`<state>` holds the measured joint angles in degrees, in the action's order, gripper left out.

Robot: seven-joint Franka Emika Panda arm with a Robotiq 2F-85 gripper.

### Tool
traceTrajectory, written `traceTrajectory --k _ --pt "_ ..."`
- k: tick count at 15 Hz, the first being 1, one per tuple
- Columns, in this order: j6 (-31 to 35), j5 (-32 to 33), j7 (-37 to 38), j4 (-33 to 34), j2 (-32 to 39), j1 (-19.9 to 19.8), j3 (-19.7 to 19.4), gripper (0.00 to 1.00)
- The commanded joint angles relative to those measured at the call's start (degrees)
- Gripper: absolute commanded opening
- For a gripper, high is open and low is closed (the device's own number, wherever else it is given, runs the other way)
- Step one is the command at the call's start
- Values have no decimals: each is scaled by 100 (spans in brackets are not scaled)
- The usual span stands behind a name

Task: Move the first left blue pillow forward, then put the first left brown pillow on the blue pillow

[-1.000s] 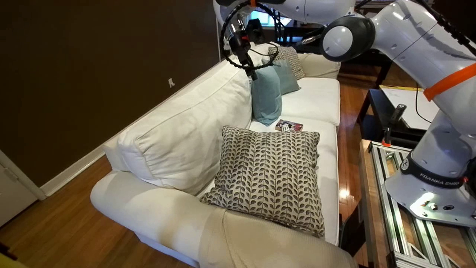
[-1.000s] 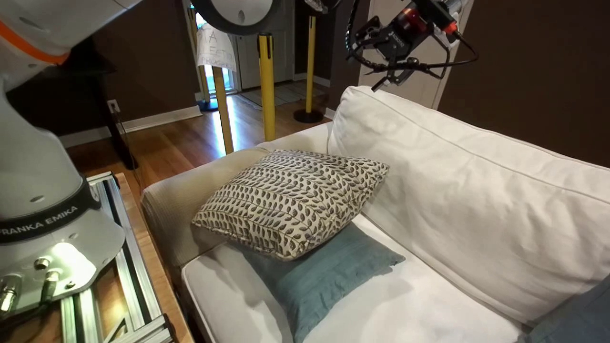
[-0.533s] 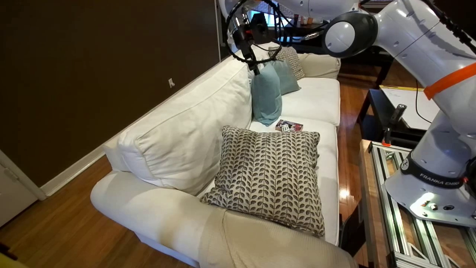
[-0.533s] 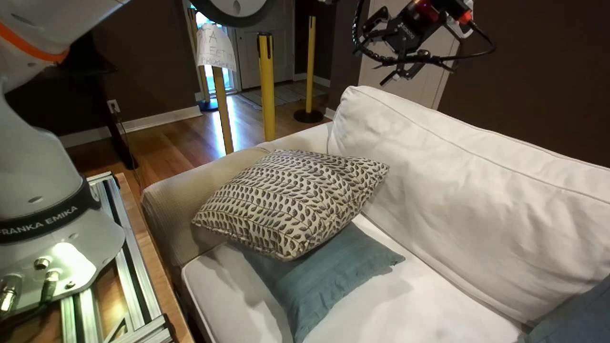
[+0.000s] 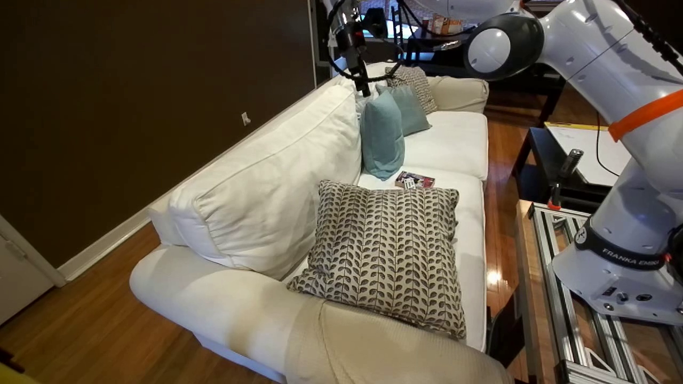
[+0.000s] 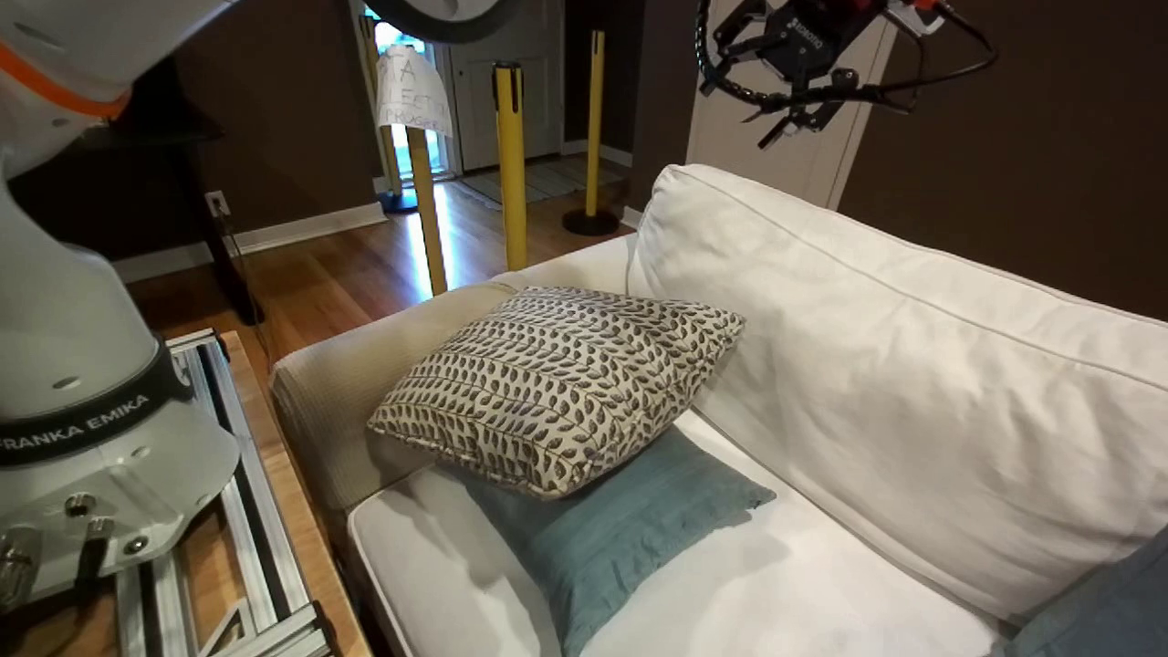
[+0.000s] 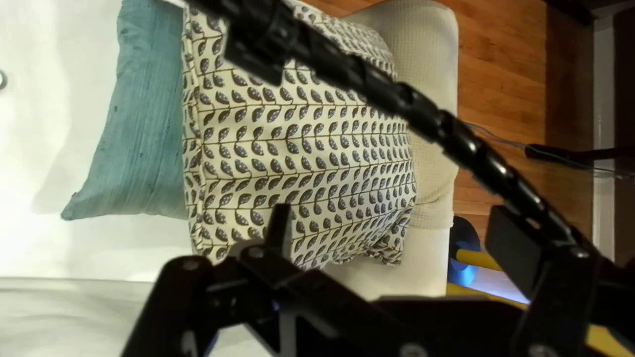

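Observation:
The brown pillow [image 5: 389,256], with a brown-and-white leaf print, lies flat against the sofa arm and also shows in an exterior view [image 6: 566,383]. It rests on part of the blue pillow [image 6: 639,538]. In the wrist view the brown pillow [image 7: 297,144] covers one side of the blue pillow [image 7: 141,129], whose free part sticks out on the seat. In an exterior view the blue pillow is hidden beneath the brown one. My gripper [image 7: 396,233] is open and empty, its fingers wide apart. In both exterior views the gripper [image 5: 365,90] [image 6: 741,114] hangs high above the sofa back, apart from both pillows.
A look-alike teal pillow [image 5: 383,136] leans on the backrest, with another teal pillow [image 5: 411,112] and a patterned pillow [image 5: 419,88] farther along. A small box [image 5: 415,180] lies on the seat. The white backrest [image 6: 912,365] and sofa arm [image 6: 365,392] border the pillows.
My open gripper has risen and moved away from the brown pillow, rightward in an exterior view. Both pillows have stayed in place.

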<state>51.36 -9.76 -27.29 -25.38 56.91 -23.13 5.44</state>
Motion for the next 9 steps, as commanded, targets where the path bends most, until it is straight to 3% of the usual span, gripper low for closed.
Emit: traceTrajectory --k 1,5,9 --pt "639 357 -687 0 -155 52 -172 100" --pt "1813 254 -1232 1 -144 -24 -78 100" --pt "2285 14 -1721 -7 -147 -93 61 100"
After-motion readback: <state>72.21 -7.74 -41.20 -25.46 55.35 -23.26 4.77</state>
